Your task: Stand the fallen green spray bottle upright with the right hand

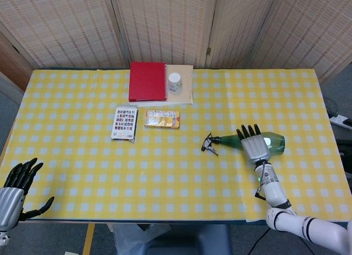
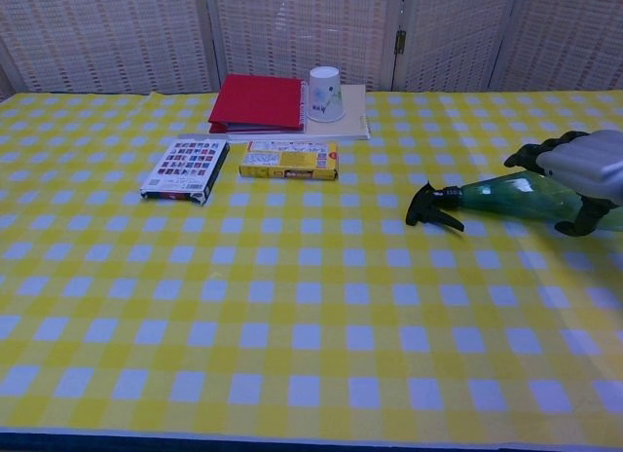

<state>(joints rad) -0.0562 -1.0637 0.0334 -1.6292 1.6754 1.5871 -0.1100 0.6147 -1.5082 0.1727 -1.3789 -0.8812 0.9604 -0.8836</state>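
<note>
Worktop (image 1: 77,156) under yellow-and-white checked cloth, filling most of both views. Red binder (image 1: 147,81) at upper centre of head view, lying on a beige notebook (image 1: 184,82); white paper cup (image 1: 175,83) upside down on that notebook, just right of the binder. Green spray bottle (image 1: 272,142) at right of centre in head view, lying on its side, black trigger head (image 1: 209,144) pointing toward frame left, body toward frame right. Right hand (image 1: 253,146) laid over the bottle's mid-body, fingers (image 1: 247,131) spread and draped across it; in chest view curved over the top with the thumb down at the near side, bottle flat on the cloth. Left hand (image 1: 14,190) at lower left corner of head view, fingers spread, holding nothing. Patterned card box (image 1: 124,123) left of centre; small yellow box (image 1: 161,119) just right of it, apart.
</note>
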